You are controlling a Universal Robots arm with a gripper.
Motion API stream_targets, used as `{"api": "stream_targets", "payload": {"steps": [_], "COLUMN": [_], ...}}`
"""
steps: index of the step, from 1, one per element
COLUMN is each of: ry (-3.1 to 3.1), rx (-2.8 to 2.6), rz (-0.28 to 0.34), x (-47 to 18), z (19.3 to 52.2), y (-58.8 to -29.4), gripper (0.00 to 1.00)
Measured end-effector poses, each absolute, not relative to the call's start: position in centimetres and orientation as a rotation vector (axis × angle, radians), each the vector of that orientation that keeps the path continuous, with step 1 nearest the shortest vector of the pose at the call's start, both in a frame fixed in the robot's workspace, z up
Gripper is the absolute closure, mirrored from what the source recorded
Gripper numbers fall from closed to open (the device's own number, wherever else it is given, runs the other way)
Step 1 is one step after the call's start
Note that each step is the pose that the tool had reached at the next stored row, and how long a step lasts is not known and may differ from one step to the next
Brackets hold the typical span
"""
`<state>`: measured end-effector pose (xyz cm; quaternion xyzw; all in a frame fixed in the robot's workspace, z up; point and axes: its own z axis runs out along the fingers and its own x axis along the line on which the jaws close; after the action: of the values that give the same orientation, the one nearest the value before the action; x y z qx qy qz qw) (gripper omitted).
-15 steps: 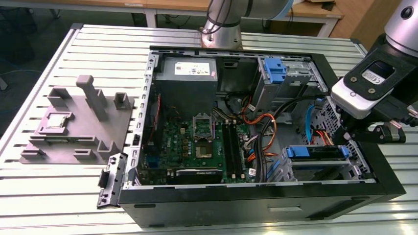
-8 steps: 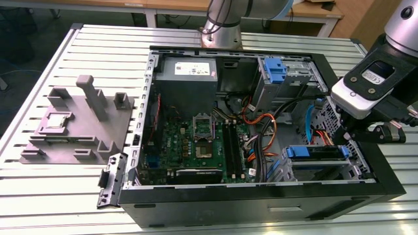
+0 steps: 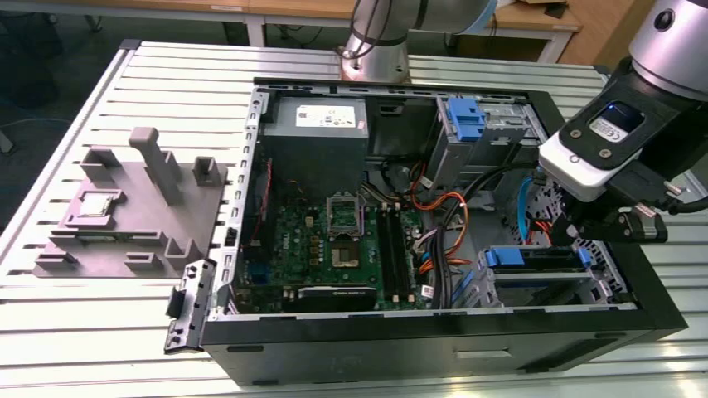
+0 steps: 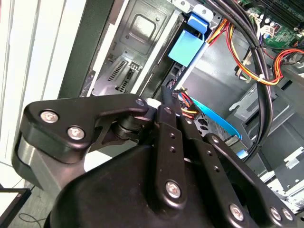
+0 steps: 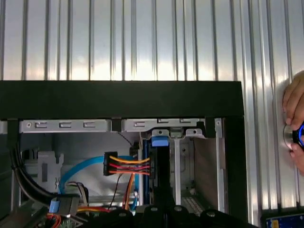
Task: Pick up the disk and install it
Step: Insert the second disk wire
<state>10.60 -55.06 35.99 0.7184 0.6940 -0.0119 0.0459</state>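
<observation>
Disk (image 3: 540, 261) sits in the bay (image 3: 553, 292) at the case (image 3: 443, 348) corner, ext. view's right. Tool (image 3: 575, 232) is right at it; can't tell if it's pinching the disk or just shut. Risks, IMO: disk cocked in the bay rails, so it jams. Cables (image 5: 126, 166) just beside it could snag or get pinched. A hand (image 5: 295, 116) rests on the counter (image 3: 111, 332) near the case.

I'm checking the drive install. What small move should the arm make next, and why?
Probably a short, slow push of the disk deeper into the drive bay. The disk sits edge-on in line with the gripper, its blue end at the bay's metal frame, beside loose cables.
</observation>
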Motion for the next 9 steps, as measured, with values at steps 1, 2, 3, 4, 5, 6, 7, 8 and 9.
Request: {"api": "stream_targets", "payload": {"steps": [1, 2, 3, 4, 5, 6, 7, 8, 9], "ry": [2.119, 2.119, 2.119, 2.12, 2.12, 2.12, 2.12, 2.12, 2.12], "rx": [2.193, 2.194, 2.194, 2.194, 2.195, 2.195, 2.195, 2.195, 2.195], "rz": [-0.036, -0.037, -0.038, -0.038, -0.039, -0.04, -0.04, -0.04, -0.04], "x": [10.6, 10.6, 10.59, 10.59, 10.59, 10.59, 10.59, 10.59, 10.59], "z": [36.01, 36.05, 36.1, 36.16, 36.24, 36.33, 36.42, 36.54, 36.69], "y": [-55.01, -54.92, -54.83, -54.74, -54.65, -54.6, -54.57, -54.55, -54.53], "gripper": [0.9, 0.9, 0.9, 0.9, 0.9, 0.9, 0.9, 0.9, 0.9]}}
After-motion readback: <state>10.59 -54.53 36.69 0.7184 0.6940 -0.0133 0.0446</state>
